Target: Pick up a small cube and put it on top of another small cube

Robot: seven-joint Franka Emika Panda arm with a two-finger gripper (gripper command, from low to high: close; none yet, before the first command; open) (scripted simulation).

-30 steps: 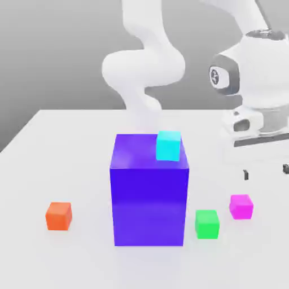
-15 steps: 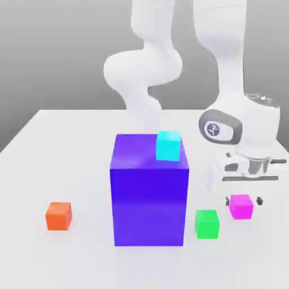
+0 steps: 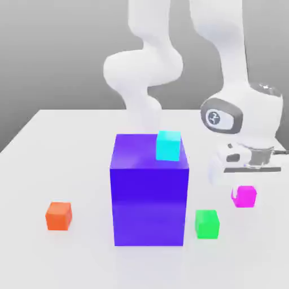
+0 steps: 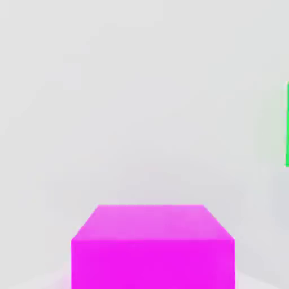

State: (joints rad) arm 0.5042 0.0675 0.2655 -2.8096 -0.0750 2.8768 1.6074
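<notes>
Magenta cube [image 3: 244, 196] hangs under the end effector [image 3: 246, 189], above the table [image 3: 68, 158].

No readable text; only a small round emblem on the arm's wrist [image 3: 214, 118].

Can't make out the fingers of the hand [image 3: 246, 179] in the exterior view, so open or closed is anyone's guess. Top of the small cube [image 3: 244, 196] tucked right under the hand there, upper edge partly covered by it. In the hand view, small cube [image 4: 152, 245] chopped off by the picture's edge, lower part gone. Green cube [image 4: 287, 124] beside it just a thin sliver at the border, rest cut away. Back of the big blue block [image 3: 149, 189] partly masking the arm's base behind it. Arm's upper links cropped by the frame's top edge too.
</notes>
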